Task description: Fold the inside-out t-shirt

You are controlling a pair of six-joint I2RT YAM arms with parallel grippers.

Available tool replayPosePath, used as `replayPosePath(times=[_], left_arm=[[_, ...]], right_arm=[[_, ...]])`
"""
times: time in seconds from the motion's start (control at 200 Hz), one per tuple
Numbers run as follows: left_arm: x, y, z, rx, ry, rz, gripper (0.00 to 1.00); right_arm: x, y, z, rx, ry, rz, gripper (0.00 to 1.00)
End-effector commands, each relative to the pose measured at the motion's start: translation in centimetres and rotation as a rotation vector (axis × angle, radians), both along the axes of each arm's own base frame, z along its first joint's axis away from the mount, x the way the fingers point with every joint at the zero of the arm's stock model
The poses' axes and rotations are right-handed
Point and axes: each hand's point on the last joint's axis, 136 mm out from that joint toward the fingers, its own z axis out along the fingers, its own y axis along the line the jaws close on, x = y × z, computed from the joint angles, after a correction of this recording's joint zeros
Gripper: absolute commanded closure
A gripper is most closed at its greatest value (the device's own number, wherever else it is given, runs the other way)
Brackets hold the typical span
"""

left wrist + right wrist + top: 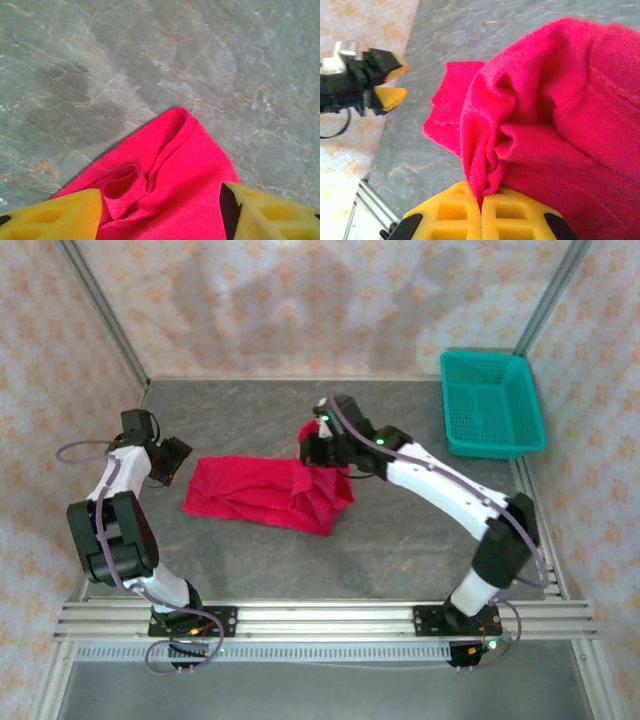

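Observation:
The inside-out t-shirt is a crimson heap in the middle of the grey table. My right gripper is shut on a bunched fold of its right end, which is lifted off the table. In the right wrist view the yellow fingers pinch the red cloth between them. My left gripper stands open at the shirt's left edge. Its yellow fingertips sit on either side of a rounded corner of the shirt, apart from each other and not closed on it.
A teal mesh basket stands at the table's back right. Patterned walls close in the table on three sides. A metal rail carrying the arm bases runs along the near edge. The left gripper appears at the left of the right wrist view.

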Motion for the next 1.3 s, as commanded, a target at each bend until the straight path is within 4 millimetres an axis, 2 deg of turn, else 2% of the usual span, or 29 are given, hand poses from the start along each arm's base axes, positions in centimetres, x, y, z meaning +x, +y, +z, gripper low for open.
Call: replayPosePath(times=[0.0, 0.095, 0.215, 0.41, 0.52, 0.53, 0.545, 0.575, 0.61, 0.671, 0.766, 0.856, 0.951, 1.011, 1.076, 1.126, 1.181, 1.241, 1.296], left_arm=[[-1.6, 1.1, -2.2, -0.046, 0.058, 0.078, 0.35], [-2.4, 2.4, -2.4, -0.043, 0.066, 0.124, 0.35], [-3.3, 3.7, -2.9, -0.065, 0.069, 0.187, 0.35], [-3.8, 3.8, -4.1, -0.072, 0.079, 0.201, 0.37], [-4.3, 3.6, -5.1, -0.077, 0.091, 0.2, 0.38], [-4.3, 3.6, -5.1, -0.078, 0.09, 0.2, 0.38], [-4.4, 3.6, -5.2, -0.077, 0.092, 0.199, 0.38], [-4.5, 3.5, -5.3, -0.072, 0.096, 0.197, 0.38], [-4.7, 3.5, -5.3, -0.067, 0.098, 0.194, 0.37], [-5.0, 3.5, -4.8, -0.049, 0.093, 0.19, 0.38], [-5.5, 3.4, -2.7, 0.025, 0.068, 0.173, 0.37], [-5.3, 1.5, -0.3, 0.093, 0.04, 0.095, 0.36], [-5.3, -1.3, 1.9, 0.166, 0.032, -0.028, 0.36], [-5.7, -2.9, 2.8, 0.175, 0.02, -0.084, 0.36], [-5.7, -5.1, 3.5, 0.152, -0.028, -0.146, 0.36], [-5.7, -7.2, 3.7, 0.125, -0.069, -0.202, 0.37], [-5.5, -9.6, 3.8, 0.107, -0.099, -0.269, 0.37], [-5.7, -11.7, 3.3, 0.114, -0.084, -0.348, 0.37], [-6.2, -12.6, 2.5, 0.153, -0.033, -0.402, 0.36]], right_arm=[[0.1, 5.2, 1.1, 0.072, -0.014, 0.086, 1.0], [0.0, 9.2, 0.0, 0.085, 0.012, 0.153, 1.0], [-0.4, 13.9, -2.5, 0.088, 0.041, 0.234, 1.0], [0.9, 19.8, -7.4, 0.105, 0.093, 0.284, 1.0], [1.6, 22.9, -9.2, 0.186, 0.132, 0.282, 1.0], [1.7, 23.1, -9.3, 0.195, 0.138, 0.285, 0.97], [1.6, 23.4, -9.6, 0.205, 0.149, 0.291, 0.87], [1.7, 23.8, -9.5, 0.216, 0.162, 0.296, 0.62], [1.8, 23.7, -9.1, 0.208, 0.171, 0.293, 0.41], [1.3, 23.1, -7.5, 0.191, 0.168, 0.317, 0.26], [1.1, 20.5, -4.3, 0.134, 0.107, 0.31, 0.22], [1.8, 16.7, -2.5, 0.08, 0.04, 0.263, 0.22], [3.8, 11.8, -2.9, 0.043, 0.0, 0.172, 0.32], [5.2, 9.2, -4.3, 0.043, 0.024, 0.129, 0.47], [6.4, 7.1, -6.5, 0.04, 0.084, 0.102, 0.71], [7.0, 6.1, -8.3, 0.034, 0.132, 0.092, 0.84], [7.1, 5.5, -10.1, 0.028, 0.182, 0.086, 0.93], [6.8, 5.5, -11.5, 0.024, 0.212, 0.087, 0.95], [6.5, 5.4, -12.7, 0.033, 0.238, 0.077, 0.96]])
